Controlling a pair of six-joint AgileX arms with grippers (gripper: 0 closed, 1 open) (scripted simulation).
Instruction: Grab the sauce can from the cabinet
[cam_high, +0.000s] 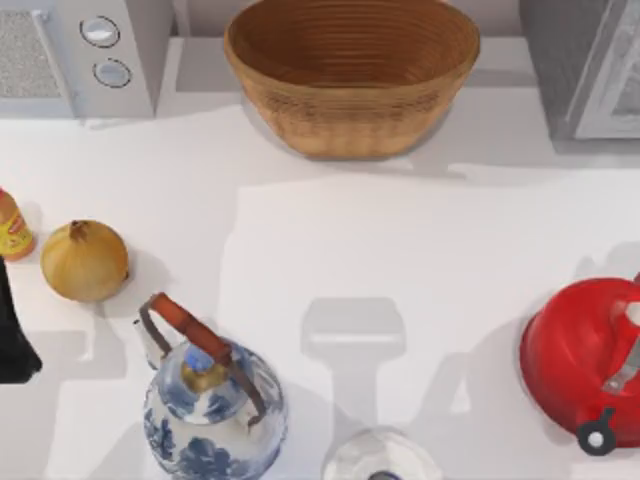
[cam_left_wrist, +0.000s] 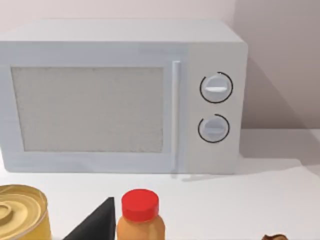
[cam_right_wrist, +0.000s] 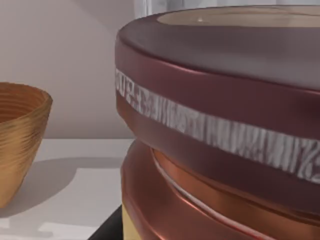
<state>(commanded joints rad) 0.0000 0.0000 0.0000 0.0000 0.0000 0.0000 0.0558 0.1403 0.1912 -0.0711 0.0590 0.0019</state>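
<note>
overall: bright, even, flat rendered light across all three views
table (cam_high: 400, 240): near-white, almost blown out; soft grey shadows on it
basket (cam_high: 352, 75): shadow falls toward the near side and right, so light comes from the far side
onion (cam_high: 84, 261): short soft shadow to its right
red kettle (cam_high: 585, 362): small specular highlight on top, shadow spreads to its left
arm shadows: two pale blocky shapes mid-table, soft edges
microwave (cam_left_wrist: 122, 95): evenly lit, faint shadow on the wall behind and on the table to the side
sauce can (cam_right_wrist: 220, 130): very close to the lens, glossy highlights on the maroon rim
sharpness: slight softness throughout, no obvious edge distortion
</note>
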